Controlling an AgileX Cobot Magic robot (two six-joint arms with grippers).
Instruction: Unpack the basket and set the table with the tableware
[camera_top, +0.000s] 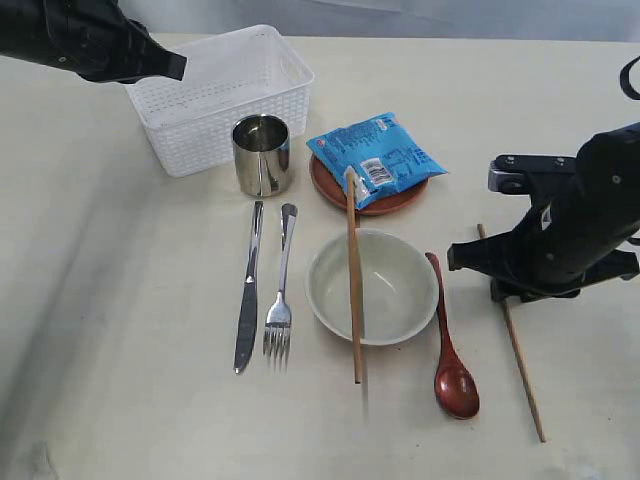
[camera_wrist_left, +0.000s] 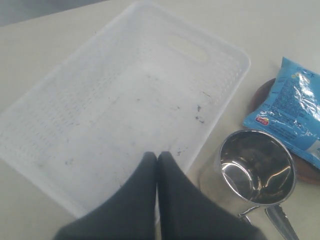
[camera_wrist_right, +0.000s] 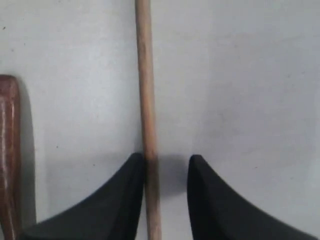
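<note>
Chopstick (camera_wrist_right: 146, 100) within right tool (camera_wrist_right: 166, 167), both ends cut off.

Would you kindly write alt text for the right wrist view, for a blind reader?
A wooden chopstick lies on the pale table between the right gripper's dark fingers, touching one and clear of the other. A dark red spoon handle lies beside it.

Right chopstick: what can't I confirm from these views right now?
- Right chopstick: exterior view, the right arm covers its middle; right wrist view cuts off both ends.
- Plate: exterior view, the packet hides most of it.
- Spoon: right wrist view, only a handle strip at the edge.
- Right hand: exterior view, fingers partly hidden by its own body.
</note>
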